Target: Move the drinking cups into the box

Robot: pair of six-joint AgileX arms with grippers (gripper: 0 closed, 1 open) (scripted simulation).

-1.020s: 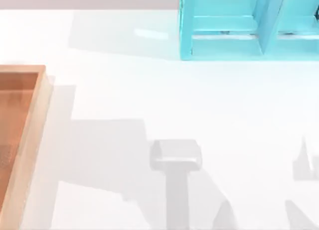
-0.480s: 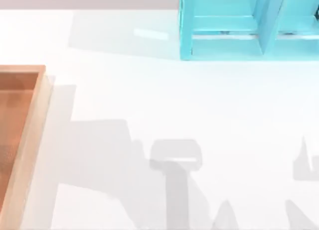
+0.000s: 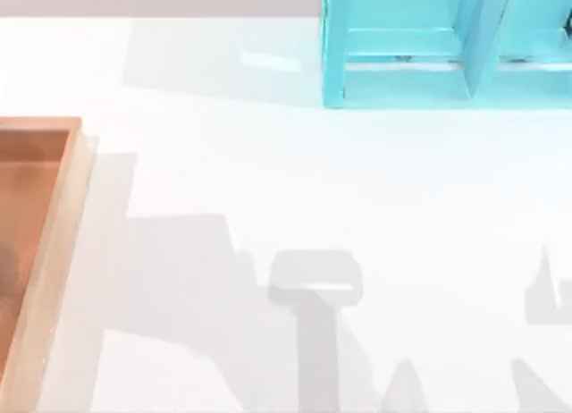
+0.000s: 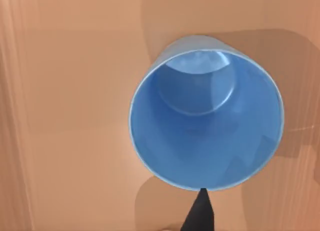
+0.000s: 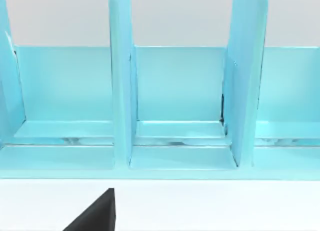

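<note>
Placing step: blue cup [image 4: 206,113] upright over the box [image 3: 54,243] floor, under our left gripper [image 4: 200,213]; grip state we cannot tell. Next: confirm release, lift straight; right arm idle facing the cabinet [image 5: 175,106]

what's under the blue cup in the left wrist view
The blue cup sits upright over the box, whose orange-brown floor surrounds it. The floor directly beneath is covered by the cup; inside, it looks empty.
</note>
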